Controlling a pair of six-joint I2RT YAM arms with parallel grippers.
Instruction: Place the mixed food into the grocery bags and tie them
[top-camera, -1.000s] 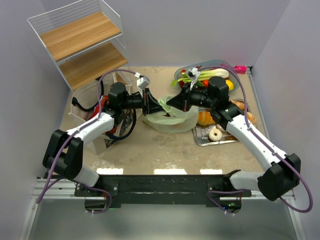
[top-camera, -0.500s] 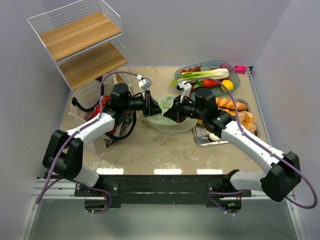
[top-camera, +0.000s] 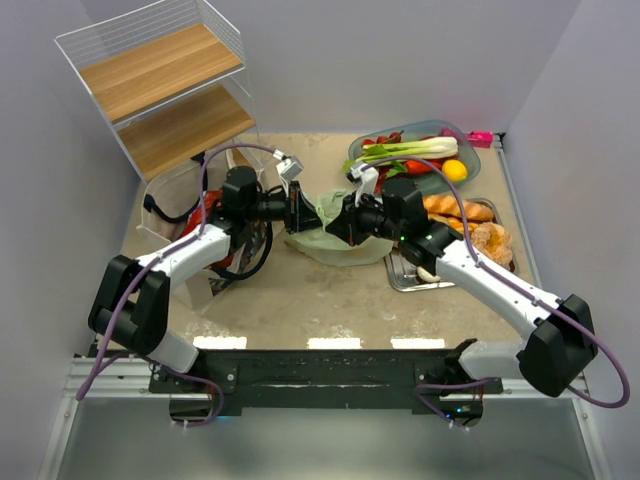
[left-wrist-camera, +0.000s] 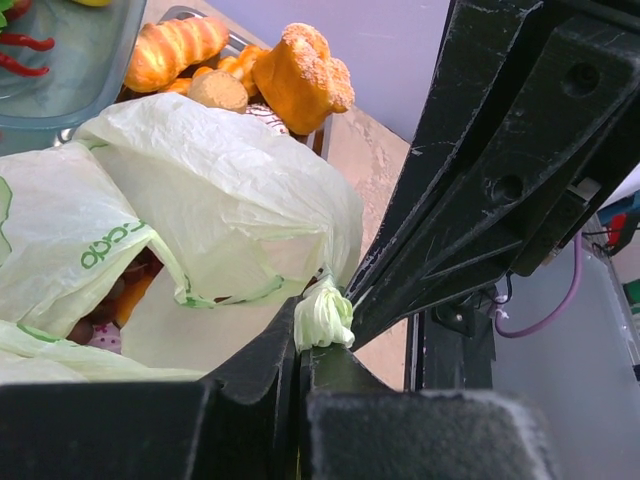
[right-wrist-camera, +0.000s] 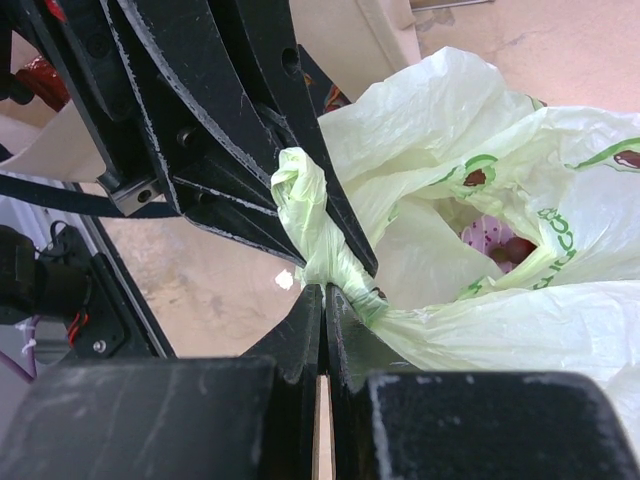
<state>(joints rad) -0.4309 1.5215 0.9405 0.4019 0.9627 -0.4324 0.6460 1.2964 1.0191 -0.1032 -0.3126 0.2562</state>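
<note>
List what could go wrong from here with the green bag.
1. The left tool pinches only the tip of a twisted handle; a pull could slip it free.
2. The right tool pinches twisted film close against the left tool's fingers; they might collide.
3. The bag mouth gapes over the food; a tug could tear the thin film or spill it.
</note>
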